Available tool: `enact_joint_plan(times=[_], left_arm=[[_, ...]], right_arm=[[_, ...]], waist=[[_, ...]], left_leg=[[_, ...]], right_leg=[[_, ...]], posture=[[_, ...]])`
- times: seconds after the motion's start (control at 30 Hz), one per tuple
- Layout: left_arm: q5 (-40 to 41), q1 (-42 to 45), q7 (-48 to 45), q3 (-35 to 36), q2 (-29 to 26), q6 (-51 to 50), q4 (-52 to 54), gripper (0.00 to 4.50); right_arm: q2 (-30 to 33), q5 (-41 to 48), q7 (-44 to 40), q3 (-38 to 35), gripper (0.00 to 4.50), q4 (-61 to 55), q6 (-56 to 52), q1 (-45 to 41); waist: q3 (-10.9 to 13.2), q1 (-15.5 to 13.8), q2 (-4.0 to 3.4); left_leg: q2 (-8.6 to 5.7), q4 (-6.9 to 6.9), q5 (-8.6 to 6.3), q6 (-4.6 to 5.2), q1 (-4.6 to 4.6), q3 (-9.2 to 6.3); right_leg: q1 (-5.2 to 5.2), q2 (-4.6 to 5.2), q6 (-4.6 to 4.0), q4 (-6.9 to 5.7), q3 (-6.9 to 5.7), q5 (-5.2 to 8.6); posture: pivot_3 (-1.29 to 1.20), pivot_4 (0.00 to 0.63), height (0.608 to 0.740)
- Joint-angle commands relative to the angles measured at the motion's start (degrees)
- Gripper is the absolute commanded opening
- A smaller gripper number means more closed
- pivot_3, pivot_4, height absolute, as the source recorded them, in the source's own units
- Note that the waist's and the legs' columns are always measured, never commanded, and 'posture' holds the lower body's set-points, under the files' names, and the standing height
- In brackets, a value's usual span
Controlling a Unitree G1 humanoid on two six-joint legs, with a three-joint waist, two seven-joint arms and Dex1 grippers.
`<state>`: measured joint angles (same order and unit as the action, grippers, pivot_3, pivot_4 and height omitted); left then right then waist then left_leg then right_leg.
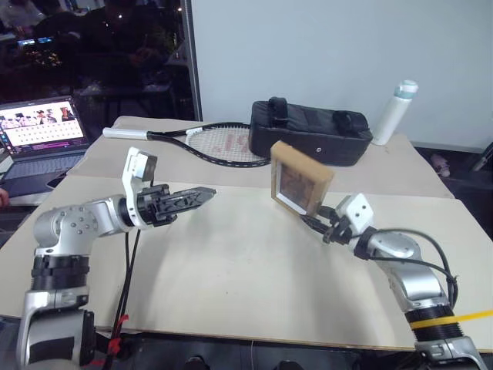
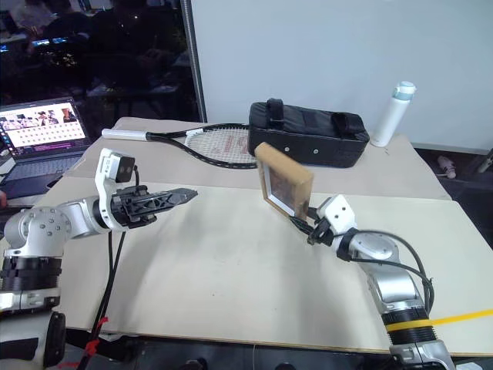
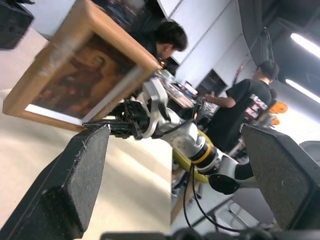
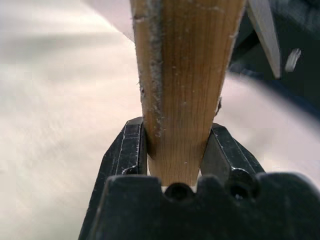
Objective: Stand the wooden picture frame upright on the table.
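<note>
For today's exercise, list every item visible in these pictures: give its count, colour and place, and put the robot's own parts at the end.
wooden picture frame: one, light wood, held above the table.
table: one, pale beige, under both arms.
tennis racket: one, black with white grip, far side.
black bag: one, beside the racket head.
bottle: one, white, right of the bag.
laptop: one, open, far left.
people: two, dark tops, background.
left gripper: open, clear of the frame.
right gripper: shut on the frame's edge.
</note>
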<state>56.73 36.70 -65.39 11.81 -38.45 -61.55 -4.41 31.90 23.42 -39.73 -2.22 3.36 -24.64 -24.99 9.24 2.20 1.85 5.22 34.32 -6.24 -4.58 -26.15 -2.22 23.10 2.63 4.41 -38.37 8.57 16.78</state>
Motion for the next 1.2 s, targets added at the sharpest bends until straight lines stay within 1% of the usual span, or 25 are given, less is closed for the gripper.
enact_joint_plan(times=[0.03, 0.07, 0.17, 0.23, 0.3, 0.4, 0.6, 0.77, 0.87, 0.97, 1.0, 1.03, 1.07, 1.2], left_arm=[[-4.83, -3.24, 3.13, 0.80, 0.56, 7.45, 3.59, 4.50], [-6.19, -4.63, 3.57, 0.79, 0.76, 9.39, 3.86, 4.50], [-8.14, -7.23, 3.71, 0.31, 0.60, 11.84, 4.48, 4.50], [-8.13, -7.96, 4.01, 0.50, 0.71, 12.10, 4.79, 4.50], [-8.11, -8.45, 3.84, 0.53, 0.76, 12.32, 4.94, 4.50], [-8.86, -9.29, 3.61, 0.06, 0.74, 13.21, 4.99, 4.50], [-9.81, -9.94, 3.31, -0.46, 0.86, 14.32, 4.61, 4.50], [-10.77, -9.94, 3.08, -1.37, 1.14, 14.88, 4.20, 4.50], [-11.30, -9.42, 2.86, -1.85, 1.25, 15.23, 3.38, 4.50], [-12.73, -8.15, 1.56, -2.85, 0.86, 15.87, 1.50, 4.50], [-13.08, -7.85, 1.16, -3.09, 0.75, 16.08, 1.03, 4.50], [-13.30, -7.70, 0.90, -3.21, 0.70, 16.22, 0.77, 4.50], [-13.49, -7.54, 0.62, -3.33, 0.65, 16.38, 0.47, 4.50], [-14.72, -6.54, 0.53, -3.23, 0.99, 17.45, -1.66, 4.50]], right_arm=[[-0.01, 10.13, 0.75, -5.82, 1.20, -1.41, -16.12, -3.18], [-0.69, 12.64, 1.81, -7.56, 1.20, -0.22, -20.51, -4.27], [-1.49, 16.69, 3.55, -10.59, 1.20, 2.25, -28.54, -6.41], [-1.36, 18.20, 3.60, -11.23, 1.20, 3.40, -32.76, -7.22], [-1.24, 18.81, 3.44, -11.36, 1.20, 4.15, -35.72, -7.60], [-0.55, 17.98, 1.83, -9.58, 1.20, 4.47, -36.76, -6.77], [-0.38, 16.39, -1.78, -5.70, 1.20, 2.38, -34.93, -3.55], [0.11, 12.11, -4.70, -1.73, 1.20, 0.33, -28.39, -0.46], [-0.53, 11.61, -6.09, -1.63, 1.20, 0.35, -25.68, 0.50], [0.15, 11.28, -8.56, -0.28, 1.20, -1.18, -24.65, 1.33], [0.22, 11.05, -8.91, -0.16, 2.21, -1.45, -24.16, 1.48], [0.23, 10.92, -9.04, -0.17, 2.39, -1.55, -23.82, 1.56], [0.28, 10.99, -9.12, -0.30, 2.83, -1.66, -23.68, 1.65], [2.18, 12.09, -10.45, -3.17, 4.15, -3.31, -22.61, 4.08]], waist=[[0.00, -0.04, -0.01], [0.00, -0.03, -0.01], [0.01, 0.30, -0.01], [0.01, 0.28, -0.02], [0.02, 0.28, -0.02], [0.01, 0.29, -0.02], [0.01, 0.27, -0.02], [0.01, 0.37, -0.02], [0.01, 0.56, -0.02], [0.01, 0.52, -0.02], [0.01, 0.51, -0.02], [0.01, 0.51, -0.02], [0.02, 0.52, -0.03], [0.02, 0.38, -0.02]], left_leg=[[0.00, 0.00, 0.00, 0.00, 0.00, 0.00], [0.00, 0.00, 0.00, 0.00, 0.00, 0.00], [0.00, 0.00, 0.01, 0.01, 0.00, 0.00], [0.00, 0.00, 0.01, 0.02, 0.00, 0.00], [0.00, -0.01, 0.01, 0.02, 0.00, 0.00], [0.00, 0.00, 0.01, 0.02, 0.00, 0.00], [0.00, 0.00, 0.01, 0.02, 0.00, 0.00], [0.00, 0.00, 0.01, 0.02, 0.00, 0.00], [0.00, 0.00, 0.01, 0.02, 0.01, 0.00], [0.00, -0.01, 0.01, 0.02, 0.01, 0.00], [0.00, -0.01, 0.01, 0.02, 0.02, 0.00], [0.00, -0.01, 0.01, 0.02, 0.02, 0.00], [0.00, -0.01, 0.01, 0.02, 0.00, 0.00], [0.00, 0.00, 0.01, 0.02, 0.00, 0.00]], right_leg=[[0.02, 0.00, 0.00, 0.01, 0.00, 0.00], [0.02, -0.01, 0.00, 0.00, 0.00, 0.00], [0.05, -0.01, -0.01, -0.01, 0.01, -0.01], [0.05, -0.01, -0.01, -0.01, 0.01, 0.00], [0.06, -0.01, 0.01, -0.01, 0.01, 0.00], [0.04, -0.01, 0.08, 0.00, 0.01, 0.05], [0.04, -0.01, 0.11, 0.00, 0.00, 0.06], [0.04, -0.01, 0.27, 0.01, 0.00, 0.16], [0.05, -0.02, 0.29, 0.01, 0.00, 0.17], [0.04, -0.02, 0.29, 0.01, 0.00, 0.17], [0.04, -0.02, 0.29, 0.01, 0.00, 0.17], [0.05, -0.02, 0.29, 0.01, 0.00, 0.17], [0.06, -0.02, 0.29, 0.01, 0.00, 0.17], [0.06, -0.02, 0.29, 0.01, 0.00, 0.17]], posture=[[0.00, 0.150, 0.705], [0.00, 0.150, 0.705], [0.00, 0.150, 0.705], [0.00, 0.150, 0.705], [0.00, 0.150, 0.705], [0.00, 0.150, 0.705], [0.00, 0.150, 0.705], [0.00, 0.150, 0.705], [0.00, 0.150, 0.705], [0.00, 0.150, 0.705], [0.00, 0.150, 0.705], [0.00, 0.150, 0.705], [0.00, 0.150, 0.705], [0.00, 0.150, 0.705]])
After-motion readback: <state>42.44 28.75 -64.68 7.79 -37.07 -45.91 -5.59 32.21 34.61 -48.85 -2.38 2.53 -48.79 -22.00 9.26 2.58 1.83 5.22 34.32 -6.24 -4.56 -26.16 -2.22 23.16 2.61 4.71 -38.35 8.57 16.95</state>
